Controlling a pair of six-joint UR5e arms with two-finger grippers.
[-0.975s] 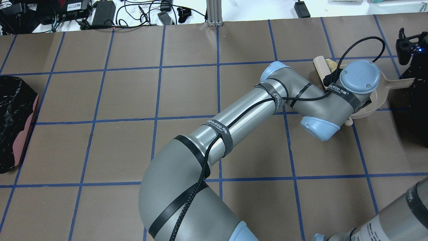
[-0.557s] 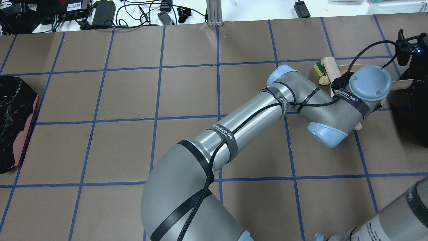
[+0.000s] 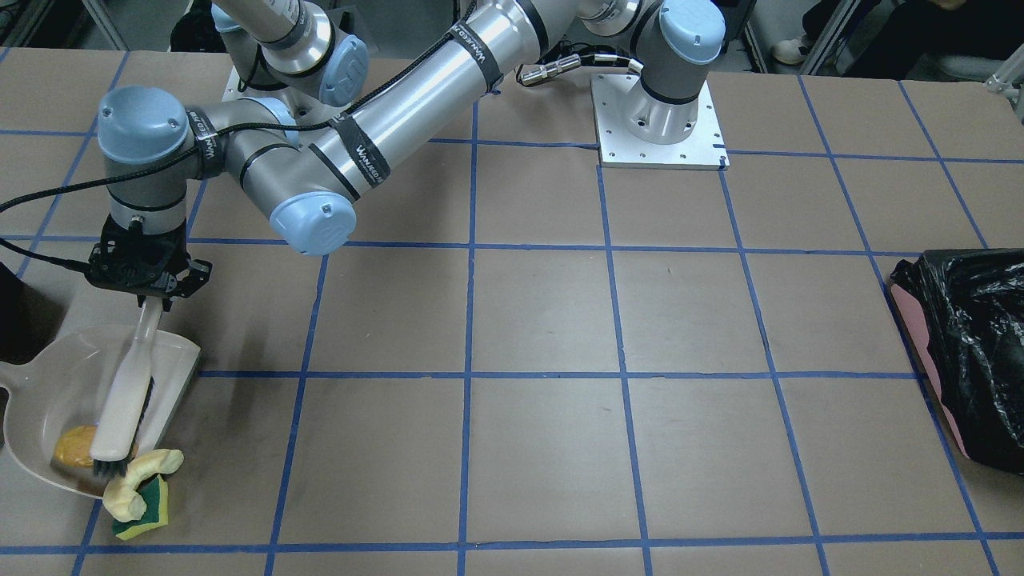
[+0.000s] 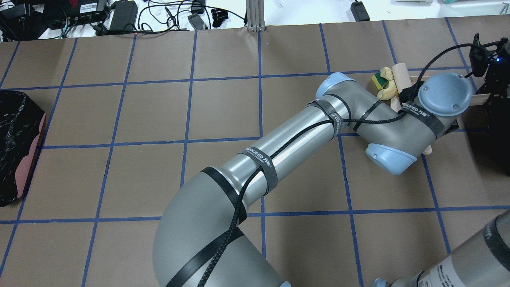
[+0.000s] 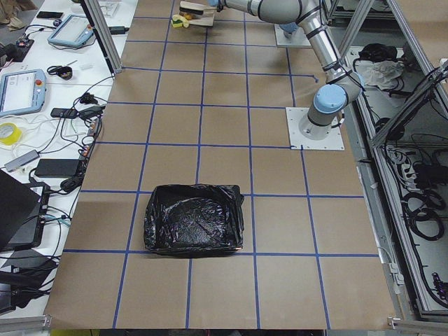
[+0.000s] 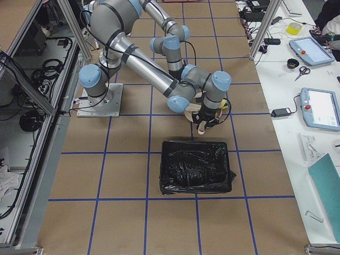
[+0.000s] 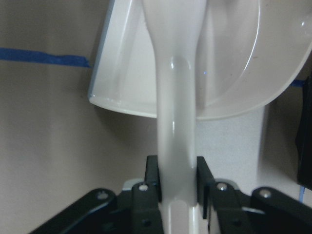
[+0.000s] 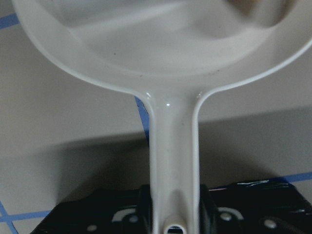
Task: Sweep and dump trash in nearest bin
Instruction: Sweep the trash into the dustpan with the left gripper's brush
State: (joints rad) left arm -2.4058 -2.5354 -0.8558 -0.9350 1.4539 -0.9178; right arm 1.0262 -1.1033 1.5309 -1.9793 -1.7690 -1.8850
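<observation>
Brush moved over dustpan, sponge chunk, curved piece outside

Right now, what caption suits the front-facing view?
Left end effector holds brush over dustpan: orange lump inside, yellow piece, sponge at lip.

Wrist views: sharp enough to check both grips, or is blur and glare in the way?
Left wrist view: the left gripper and the brush it clamps are sharp, with a small glare spot; the dustpan beyond goes soft. Right wrist view: the right gripper on the dustpan handle is clear, the far rim blurred, a shadow beneath.
</observation>
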